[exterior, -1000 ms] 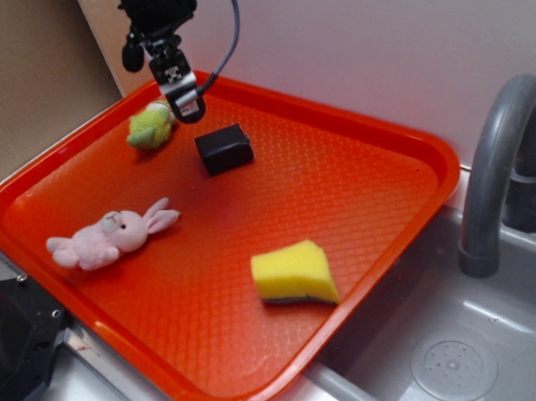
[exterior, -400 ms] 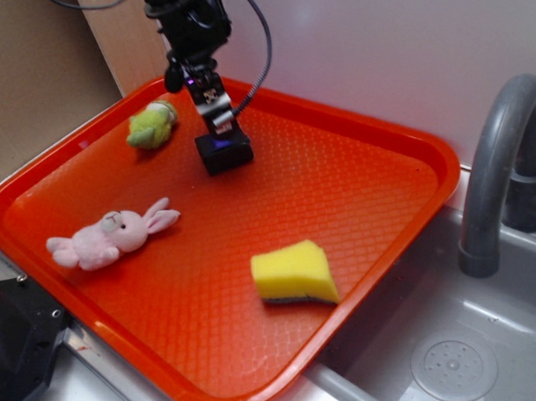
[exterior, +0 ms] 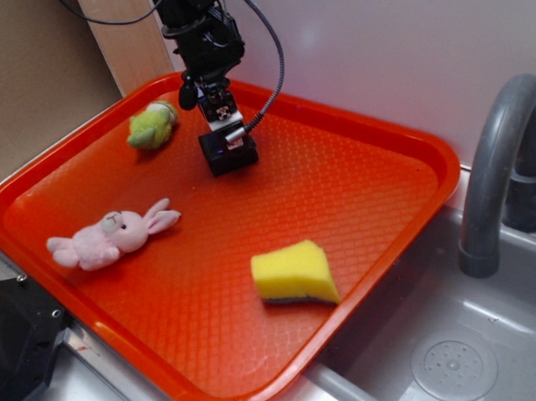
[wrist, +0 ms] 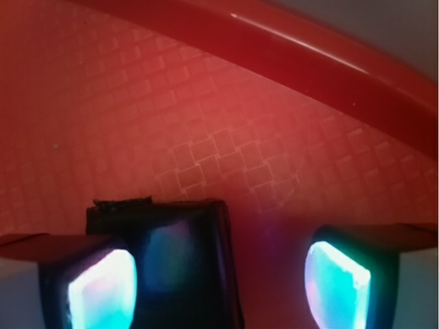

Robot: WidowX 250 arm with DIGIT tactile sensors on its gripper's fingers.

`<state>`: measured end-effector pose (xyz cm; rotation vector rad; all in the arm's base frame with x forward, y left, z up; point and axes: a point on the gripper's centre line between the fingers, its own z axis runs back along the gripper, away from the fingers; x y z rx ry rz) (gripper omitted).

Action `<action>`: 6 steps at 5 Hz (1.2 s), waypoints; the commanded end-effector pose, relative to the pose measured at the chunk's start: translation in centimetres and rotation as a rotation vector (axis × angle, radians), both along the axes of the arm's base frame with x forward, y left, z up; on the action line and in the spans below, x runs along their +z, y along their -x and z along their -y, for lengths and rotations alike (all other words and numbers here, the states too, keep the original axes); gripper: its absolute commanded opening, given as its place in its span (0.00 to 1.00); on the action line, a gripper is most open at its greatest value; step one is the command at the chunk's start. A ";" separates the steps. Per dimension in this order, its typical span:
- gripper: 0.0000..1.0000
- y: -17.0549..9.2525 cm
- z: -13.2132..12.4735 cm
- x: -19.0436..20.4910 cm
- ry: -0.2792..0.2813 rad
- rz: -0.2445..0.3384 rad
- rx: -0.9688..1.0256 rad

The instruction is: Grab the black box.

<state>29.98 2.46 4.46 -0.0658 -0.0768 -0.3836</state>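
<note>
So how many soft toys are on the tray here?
2. A green one lies near the tray's far left edge, left of the gripper and the black box. A pink bunny lies near the front left. Nothing seems to hide more.

One orange tray [exterior: 372, 144] carries two plush toys, a green one [exterior: 151, 125] far left and a pink bunny [exterior: 111, 237] near left, one yellow sponge [exterior: 292, 272], and one black box [exterior: 228, 153]. One grey faucet [exterior: 496, 166] stands right.
</note>
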 end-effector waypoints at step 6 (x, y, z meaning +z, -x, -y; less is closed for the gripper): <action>0.00 1.1 2.6 1.8 -0.034 0.034 -0.106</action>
